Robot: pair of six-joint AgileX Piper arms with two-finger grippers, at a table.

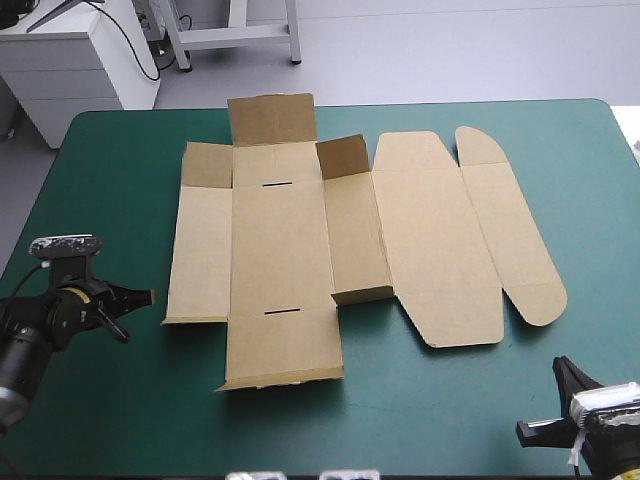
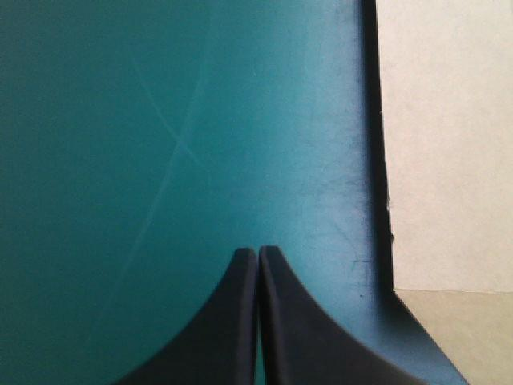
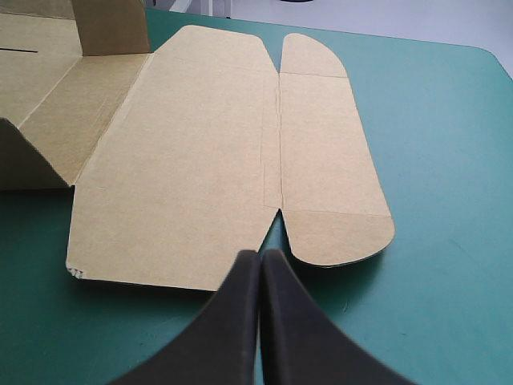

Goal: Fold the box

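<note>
The box (image 1: 300, 240) lies opened out on the desk's teal-green cover (image 1: 110, 170), mostly flat, between the two claws and ahead of both. Its slotted middle panel is level. The flap farthest from the claws stands upright, and the small corner flaps next to it are tilted up.

The left claw (image 1: 148, 296) has its black fingers pressed together into one point, seen also in its wrist view (image 2: 258, 250). It holds nothing. Bare cover lies under and ahead of it, and a pale edge of the box (image 2: 449, 144) runs beside it, throwing a dark shadow. I cannot tell which panel that is. From above, the near corner of the box's outer side panel is just ahead of the tips, apart from them.

The right claw (image 1: 560, 366) is also drawn together and empty (image 3: 260, 253). Just ahead of its tips is the notch between the wide lid panel (image 3: 176, 160) and the round-ended flap (image 3: 329, 152), both flat on the cover. Beyond the lid panel, off to one side, a side wall (image 3: 24, 156) rises at a slant. Nothing stands between either claw and the board.
</note>
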